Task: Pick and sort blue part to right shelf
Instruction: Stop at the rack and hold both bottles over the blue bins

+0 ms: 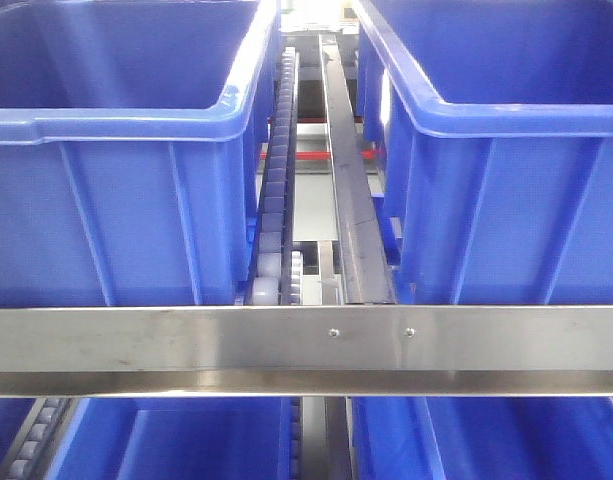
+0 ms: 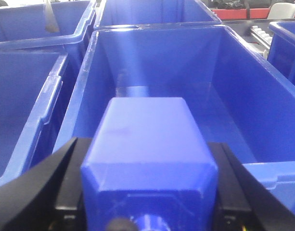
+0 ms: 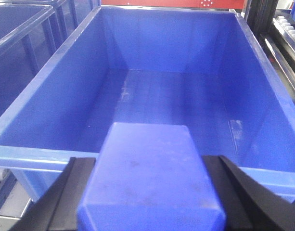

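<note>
The left gripper (image 2: 147, 192) clamps a blue block (image 2: 147, 144) above the near rim of a bin (image 2: 243, 91), and the right gripper (image 3: 149, 192) clamps a blue part (image 3: 149, 168) above the near rim of another bin (image 3: 41, 106). Only the front view shows neither gripper: two bins flank a roller track (image 1: 276, 180), behind a steel rail (image 1: 306, 335).

We see two big blue plastic bins (image 1: 116, 150) (image 1: 506, 150) side by side on the rack. Between them run a roller track (image 1: 276, 180) and a metal rail (image 1: 351, 190). A steel crossbar (image 1: 186, 335) spans the front edge, with more blue bins (image 1: 186, 440) below it.
</note>
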Robot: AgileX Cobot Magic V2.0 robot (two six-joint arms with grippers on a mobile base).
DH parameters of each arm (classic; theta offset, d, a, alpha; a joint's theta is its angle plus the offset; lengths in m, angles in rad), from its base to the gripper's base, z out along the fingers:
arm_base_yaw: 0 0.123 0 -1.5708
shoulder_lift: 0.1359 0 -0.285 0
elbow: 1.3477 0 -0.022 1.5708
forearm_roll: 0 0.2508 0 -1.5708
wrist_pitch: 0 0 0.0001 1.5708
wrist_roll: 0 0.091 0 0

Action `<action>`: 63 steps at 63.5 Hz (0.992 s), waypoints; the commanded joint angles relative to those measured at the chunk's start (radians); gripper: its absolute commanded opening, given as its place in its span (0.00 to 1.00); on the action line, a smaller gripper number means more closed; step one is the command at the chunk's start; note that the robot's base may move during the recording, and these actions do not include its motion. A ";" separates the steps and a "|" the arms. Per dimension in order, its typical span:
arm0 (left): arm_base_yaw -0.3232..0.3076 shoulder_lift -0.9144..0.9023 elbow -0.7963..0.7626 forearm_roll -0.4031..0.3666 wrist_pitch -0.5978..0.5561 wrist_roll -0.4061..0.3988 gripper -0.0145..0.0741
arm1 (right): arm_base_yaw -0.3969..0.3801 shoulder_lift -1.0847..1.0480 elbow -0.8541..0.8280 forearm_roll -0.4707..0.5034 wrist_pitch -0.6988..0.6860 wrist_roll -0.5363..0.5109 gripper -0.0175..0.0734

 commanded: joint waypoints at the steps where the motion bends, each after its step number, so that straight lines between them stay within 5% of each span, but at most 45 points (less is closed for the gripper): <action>1: 0.000 0.041 -0.059 -0.011 -0.110 -0.002 0.60 | -0.003 0.027 -0.066 -0.010 -0.099 -0.005 0.66; 16: -0.015 0.281 -0.217 -0.011 -0.115 -0.002 0.60 | -0.003 0.240 -0.202 -0.010 -0.115 -0.005 0.66; 26: -0.113 0.456 -0.318 -0.011 -0.149 -0.002 0.60 | -0.003 0.421 -0.306 -0.010 -0.144 -0.005 0.66; 39: -0.238 0.679 -0.357 0.013 -0.342 -0.002 0.60 | -0.003 0.639 -0.407 -0.010 -0.224 -0.005 0.66; 63: -0.257 0.837 -0.357 0.012 -0.435 -0.002 0.60 | -0.003 0.810 -0.424 -0.010 -0.304 -0.005 0.67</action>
